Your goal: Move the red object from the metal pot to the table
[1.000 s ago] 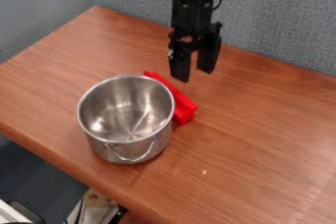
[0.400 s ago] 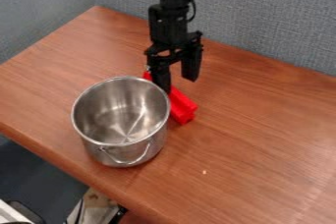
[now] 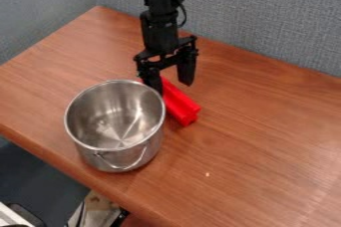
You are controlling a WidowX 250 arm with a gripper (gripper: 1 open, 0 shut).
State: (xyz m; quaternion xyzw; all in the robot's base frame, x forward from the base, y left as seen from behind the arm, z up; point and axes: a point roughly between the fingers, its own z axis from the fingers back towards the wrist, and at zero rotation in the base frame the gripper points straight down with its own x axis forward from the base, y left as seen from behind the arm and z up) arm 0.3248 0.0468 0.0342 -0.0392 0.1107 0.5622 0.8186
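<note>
One black pincer point(image 3: 167, 72) pointing down with jaws spread wide and holding nothing, poised over the far end of the red object point(image 3: 180, 105), which lies on the wooden bench point(image 3: 266, 121), just beside the metal pot point(image 3: 116, 124)

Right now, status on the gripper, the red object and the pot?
Gripper open, empty, pointing down over red object. Red object lies on table beside metal pot, outside it. Pot looks empty. Nothing in the way.
</note>
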